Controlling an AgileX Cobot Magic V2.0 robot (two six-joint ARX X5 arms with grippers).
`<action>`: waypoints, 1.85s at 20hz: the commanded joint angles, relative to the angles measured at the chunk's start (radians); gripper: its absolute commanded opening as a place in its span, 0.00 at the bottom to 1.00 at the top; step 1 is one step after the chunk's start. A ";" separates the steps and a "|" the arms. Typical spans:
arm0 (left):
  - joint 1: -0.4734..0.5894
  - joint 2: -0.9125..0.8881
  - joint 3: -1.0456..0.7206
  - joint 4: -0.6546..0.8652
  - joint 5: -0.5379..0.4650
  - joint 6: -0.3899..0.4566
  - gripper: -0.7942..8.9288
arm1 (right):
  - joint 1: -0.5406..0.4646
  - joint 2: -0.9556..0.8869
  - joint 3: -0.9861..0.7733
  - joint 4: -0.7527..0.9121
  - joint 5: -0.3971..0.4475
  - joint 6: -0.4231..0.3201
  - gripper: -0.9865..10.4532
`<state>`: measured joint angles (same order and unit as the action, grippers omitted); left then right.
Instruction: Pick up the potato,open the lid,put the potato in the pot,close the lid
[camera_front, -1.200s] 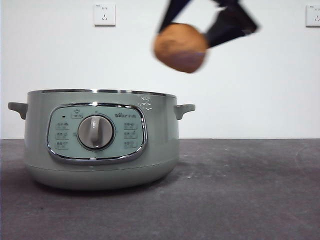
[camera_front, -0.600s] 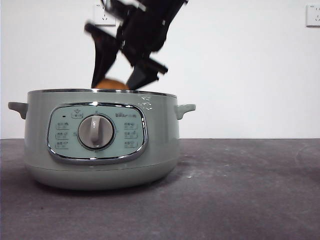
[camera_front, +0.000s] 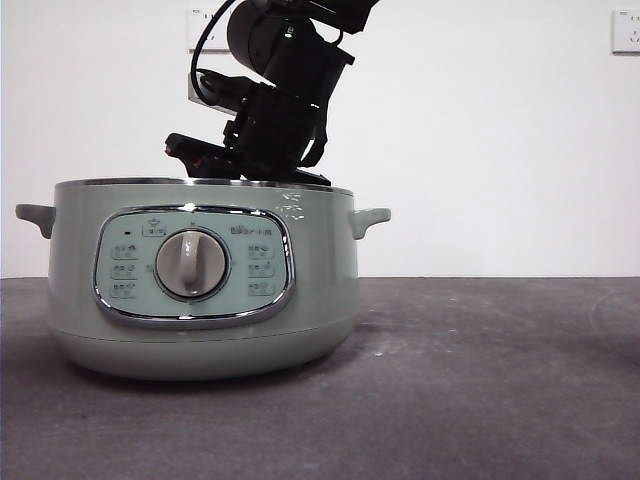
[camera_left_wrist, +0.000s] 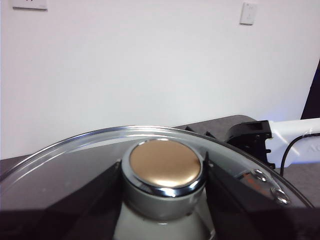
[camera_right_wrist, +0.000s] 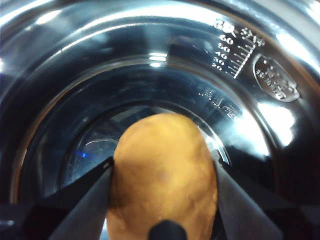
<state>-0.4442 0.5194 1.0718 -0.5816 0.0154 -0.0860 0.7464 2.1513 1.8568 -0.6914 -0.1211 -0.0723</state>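
The potato (camera_right_wrist: 164, 175) is still pinched in the right tool (camera_right_wrist: 162, 172), hanging down inside the pot (camera_front: 200, 280) so it won't drop far, while the left tool (camera_left_wrist: 165, 170) grips the lid (camera_left_wrist: 75, 160) by its knob, held off to the side, away from the opening.

Graduated fill scale (camera_right_wrist: 239, 56) stamped on the steel inner wall of the pot (camera_front: 330, 290), with figures 40 and 30 legible; remaining figures and the adjacent oval stamp (camera_right_wrist: 276, 78) too blurred to read. Brand lettering on the control panel (camera_front: 193, 266) too small to read.
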 joint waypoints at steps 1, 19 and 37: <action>0.000 -0.011 0.010 0.041 -0.016 0.009 0.07 | 0.010 0.011 0.001 -0.008 0.008 -0.007 0.47; 0.000 0.137 0.010 0.060 -0.040 0.012 0.07 | 0.001 -0.571 0.002 -0.420 0.115 0.053 0.52; -0.029 0.751 0.010 0.374 0.044 0.010 0.07 | 0.001 -1.048 0.002 -0.667 0.348 0.212 0.52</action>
<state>-0.4683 1.2831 1.0718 -0.2565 0.0555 -0.0860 0.7460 1.1046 1.8568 -1.3529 0.2230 0.1234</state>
